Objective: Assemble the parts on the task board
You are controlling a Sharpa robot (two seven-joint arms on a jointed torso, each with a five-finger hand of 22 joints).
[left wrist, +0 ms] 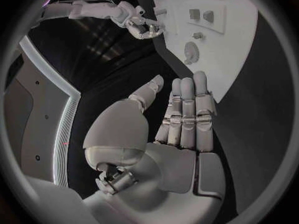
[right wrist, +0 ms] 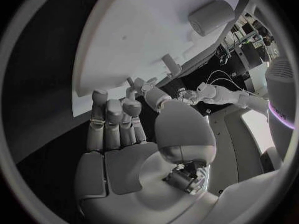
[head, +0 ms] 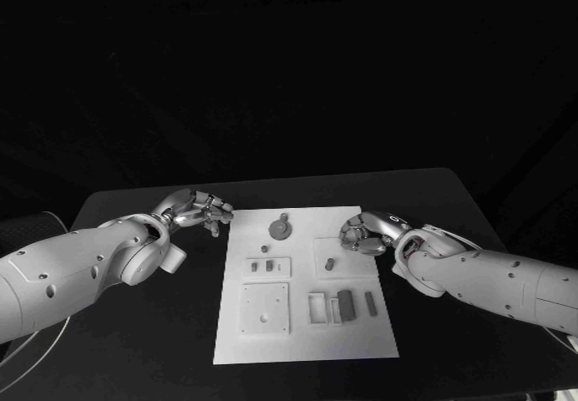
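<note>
The white task board lies mid-table, also seen in the left wrist view and the right wrist view. On it are grey parts: a round disc at the far end, a small peg, a short piece, and two long bars nearer me. My left hand sits off the board's far left corner, fingers straight, holding nothing. My right hand hovers over the board's right edge, fingers curled, with nothing in them.
A raised square block and a small slotted block stand on the board's left half. Black table surrounds the board on all sides. The right wrist view shows a thick cylinder and a small peg on the board.
</note>
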